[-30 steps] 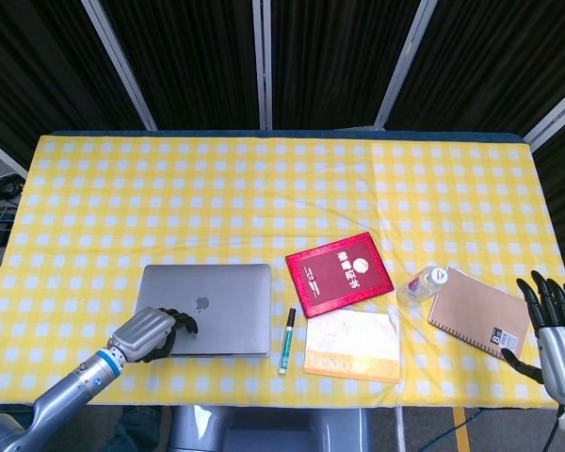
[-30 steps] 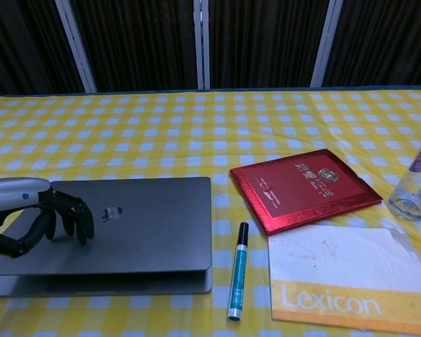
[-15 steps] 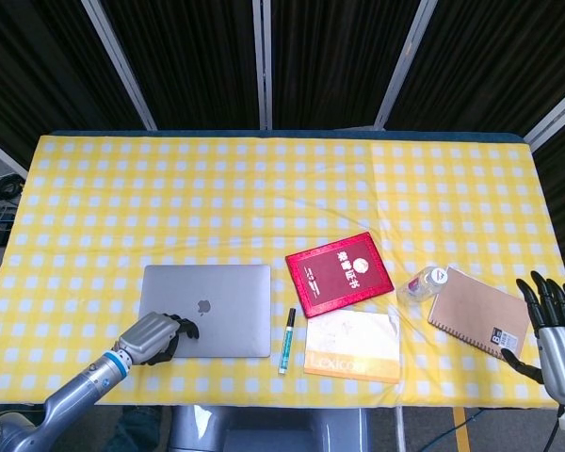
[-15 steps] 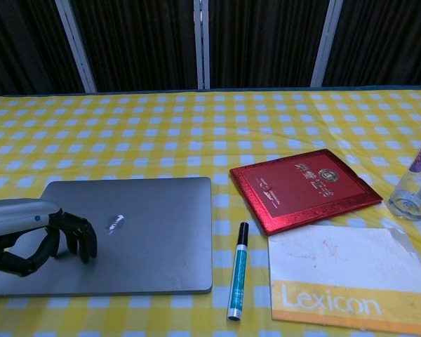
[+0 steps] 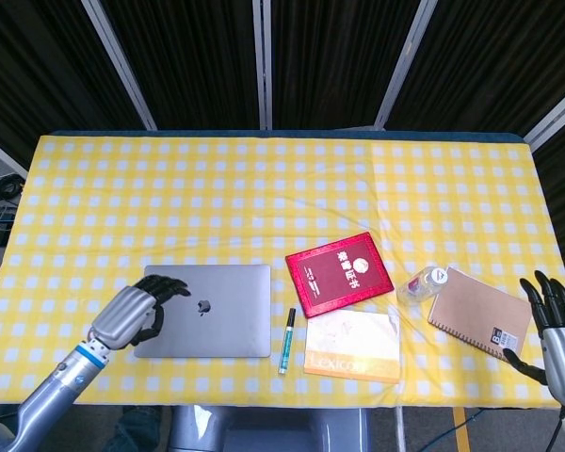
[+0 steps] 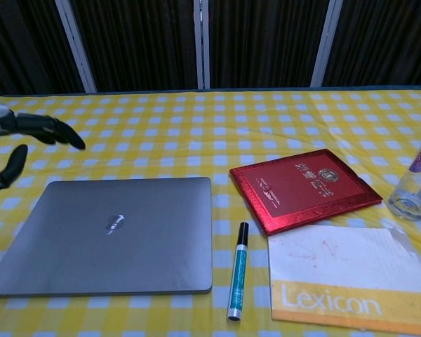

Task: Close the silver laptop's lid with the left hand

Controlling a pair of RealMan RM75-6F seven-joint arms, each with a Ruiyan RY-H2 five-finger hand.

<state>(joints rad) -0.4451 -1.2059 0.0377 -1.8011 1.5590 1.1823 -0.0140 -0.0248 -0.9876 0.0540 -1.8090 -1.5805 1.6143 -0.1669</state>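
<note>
Lying flat on the surface (image 5: pixel 104 179), the silver laptop (image 5: pixel 205 323) has its lid all the way down, so the closing job looks done. The left hand (image 5: pixel 132 314) is at the laptop's left edge, raised off it in the chest view, with its fingers (image 6: pixel 52 131) spread apart and nothing in them. From that hand the laptop lies to the right and a little lower. The laptop's long side runs left to right across the surface. The left hand is much nearer to the laptop; the right hand (image 5: pixel 556 325) is far off at the right edge, fingers apart and empty too. If anything more is needed, it is likely just for the left hand to pull away to the left. A small pale logo (image 6: pixel 114 224) sits in the middle of the lid, recognisable as the Apple logo. Just right of the laptop lies a green marker pen (image 5: pixel 286 340), pointing toward and away from the robot. Next comes a red book (image 5: pixel 340 273) with gold writing that looks Chinese, too small to read. Below it lies a white and orange book (image 6: pixel 347 278) with the word "Lexicon" on it. A clear bottle (image 5: pixel 424 282) and a brown notebook (image 5: pixel 477 312) are further right; the bottle's label shows some letters, but they are cut off.
</note>
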